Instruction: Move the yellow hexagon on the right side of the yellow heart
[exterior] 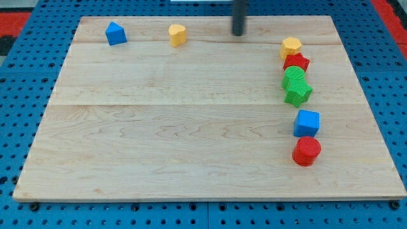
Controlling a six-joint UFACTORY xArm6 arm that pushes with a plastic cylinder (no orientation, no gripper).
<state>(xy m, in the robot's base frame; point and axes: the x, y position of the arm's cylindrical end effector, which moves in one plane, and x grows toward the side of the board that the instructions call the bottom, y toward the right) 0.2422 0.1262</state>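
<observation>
The yellow hexagon [291,46] sits near the view's top right, at the upper end of a column of blocks. The yellow heart [177,34] lies at the view's top, left of centre. My tip [238,33] is a dark rod coming down from the view's top edge. It stands between the two yellow blocks, about a hand's width left of the hexagon and right of the heart, touching neither.
Below the hexagon run a red star [296,62], a green round block [294,76], a green star [298,93], a blue cube [307,123] and a red cylinder [307,151]. A blue house-shaped block [116,33] sits at the top left. The wooden board [159,127] lies on blue pegboard.
</observation>
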